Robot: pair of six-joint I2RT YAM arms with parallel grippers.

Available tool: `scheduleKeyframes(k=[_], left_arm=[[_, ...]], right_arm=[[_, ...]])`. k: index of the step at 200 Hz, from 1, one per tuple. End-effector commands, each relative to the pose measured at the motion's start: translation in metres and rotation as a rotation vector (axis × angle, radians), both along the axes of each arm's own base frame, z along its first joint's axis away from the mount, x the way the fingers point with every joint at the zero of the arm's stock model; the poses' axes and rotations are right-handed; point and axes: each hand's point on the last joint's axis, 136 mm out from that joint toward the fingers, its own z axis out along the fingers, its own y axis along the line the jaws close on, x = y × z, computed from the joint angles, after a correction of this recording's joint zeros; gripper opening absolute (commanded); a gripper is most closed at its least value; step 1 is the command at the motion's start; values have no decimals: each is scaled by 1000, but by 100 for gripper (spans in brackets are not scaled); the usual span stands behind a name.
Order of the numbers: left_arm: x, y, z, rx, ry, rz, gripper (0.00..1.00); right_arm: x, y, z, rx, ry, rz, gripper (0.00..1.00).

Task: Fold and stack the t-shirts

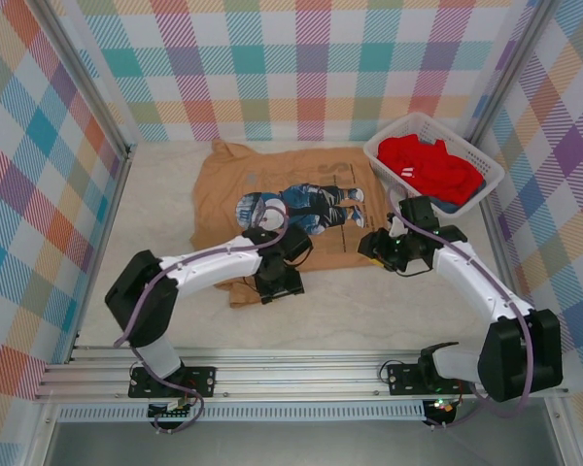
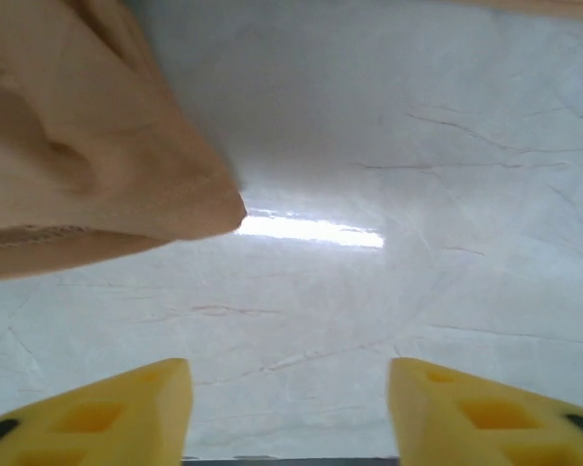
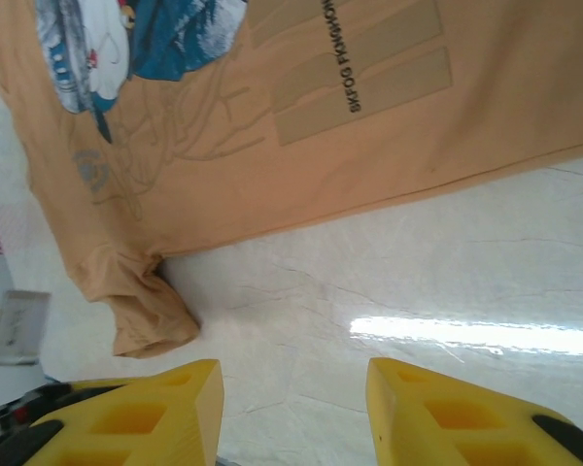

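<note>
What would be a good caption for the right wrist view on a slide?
Open right gripper above the pale table, beside the edge of the tan-orange t-shirt with its blue cartoon print.

A tan-orange t-shirt lies flat on the pale marbled tabletop, its blue cartoon figure and dark lettering facing up, with one sleeve bunched at its edge. Just off the shirt's hem, the right tool hovers over bare tabletop, its yellow fingers apart with nothing between them.
</note>
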Motion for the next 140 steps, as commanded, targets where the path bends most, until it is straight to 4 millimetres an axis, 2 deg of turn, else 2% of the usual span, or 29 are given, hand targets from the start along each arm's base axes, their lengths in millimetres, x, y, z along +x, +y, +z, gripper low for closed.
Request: scheduleKeyframes(k=[1,16,33,52,71,101,127,140], left_arm=[[-6,23,29,-74,-59,47,59],[-16,63,25,-41,-49,136,57],[-25,111,10,-17,-24,293,48],[-20,144,-5,-67,-35,468,47],[-6,147,-18,-160,-42,578,50],[6,138,-34,-224,-45,637,49],[1,140,-42,-228,-27,673,42],[-4,141,-47,-224,-16,675,37]], right_arm=[[-3,-4,-8,-46,21,24,43],[-3,-3,-10,-44,25,33,43],[-3,-1,-12,-33,33,40,42],[-3,2,-11,-24,30,47,42],[-1,3,-9,-18,25,50,42],[1,4,-6,-14,21,51,42],[1,7,-4,3,23,55,41],[0,17,1,63,5,84,41]])
